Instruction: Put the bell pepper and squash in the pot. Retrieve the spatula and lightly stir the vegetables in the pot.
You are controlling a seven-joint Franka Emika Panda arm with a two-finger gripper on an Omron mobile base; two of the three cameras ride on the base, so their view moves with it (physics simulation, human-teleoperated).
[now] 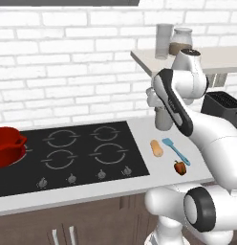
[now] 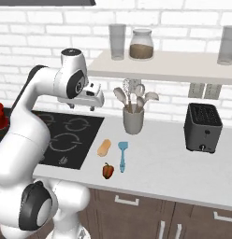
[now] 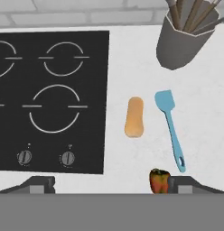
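The squash [image 3: 134, 117] lies on the white counter [image 2: 183, 168] just right of the black cooktop [image 1: 82, 153], long axis toward the wall; the blue spatula [image 3: 171, 128] lies just beside it, apart, blade toward the wall, and the bell pepper [image 3: 159, 180] sits near the spatula's handle end, toward the counter's front edge. The pot [image 1: 8, 146] stands at the far left of the cooktop, well apart from all three. The gripper [image 2: 93, 98] hangs high above this cluster, empty, fingers spread wide in the hand view. Judged risks: the three items sit close, so a descent on the squash or pepper may nudge the spatula; the rounded, smooth squash may roll or slip from the pads; the long carry across the burners to the pot gives room for a drop. The grey utensil cup [image 2: 133, 119] with spoons stands nearer the wall, close enough to be clipped by the wrist. The toaster [image 2: 202, 128] and shelf jars [image 2: 141, 44] are clear of the path.
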